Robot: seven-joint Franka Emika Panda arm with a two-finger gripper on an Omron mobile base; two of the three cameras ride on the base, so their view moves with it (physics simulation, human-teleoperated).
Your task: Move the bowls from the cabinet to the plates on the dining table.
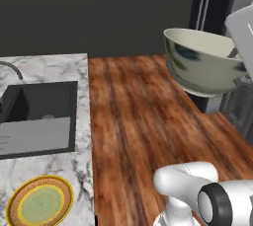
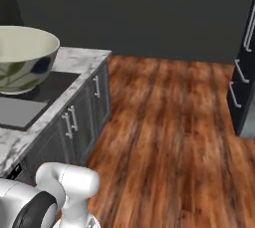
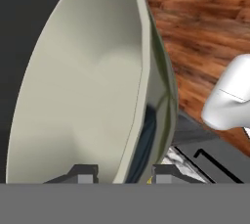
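Hand view shows the pincer (image 3: 119, 173) clamped on the rim of the deep cream glazed bowl (image 3: 83, 86), carried high over the wooden floor (image 1: 143, 121); it looks stiff, slippery and fragile, so the rim grip seems sensible.

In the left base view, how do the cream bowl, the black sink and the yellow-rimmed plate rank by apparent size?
1. Sink and bowl: similar; the bowl is raised nearer the camera, so unsure.
2. Plate, partly cut off.
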